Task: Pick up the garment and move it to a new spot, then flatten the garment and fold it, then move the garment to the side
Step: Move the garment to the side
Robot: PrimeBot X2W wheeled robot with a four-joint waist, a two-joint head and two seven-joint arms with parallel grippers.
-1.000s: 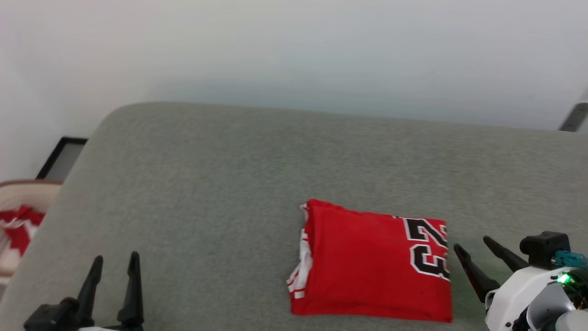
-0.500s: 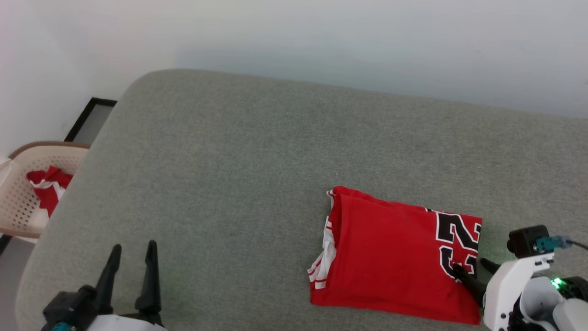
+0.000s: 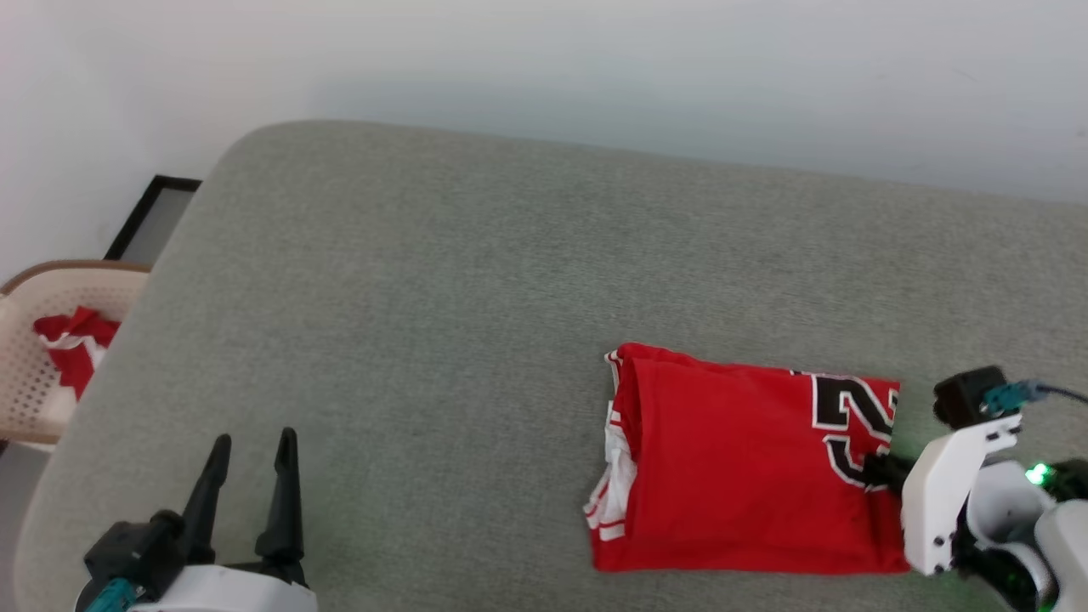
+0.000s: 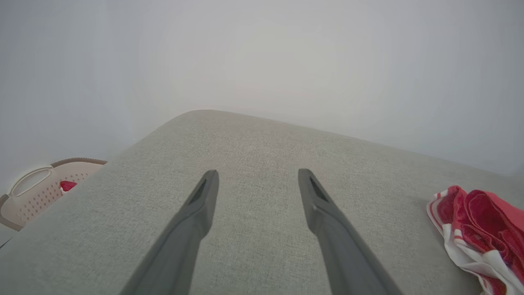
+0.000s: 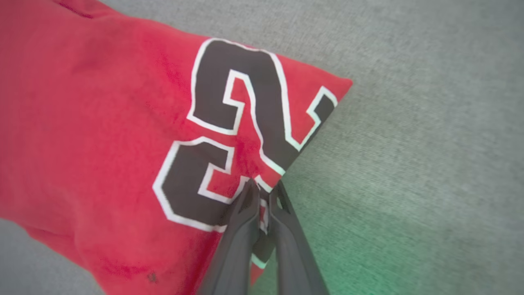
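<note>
Right gripper [image 5: 265, 189] has closed on garment [image 3: 739, 467] edge; basket [image 3: 21, 399] sits far left

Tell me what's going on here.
The robot is working on a folded red garment lying on a grey cushioned surface. Its right gripper is clamped on the garment's edge by the number print. The left gripper hovers open off to the side, holding nothing. A basket with red cloth stands at the left.
</note>
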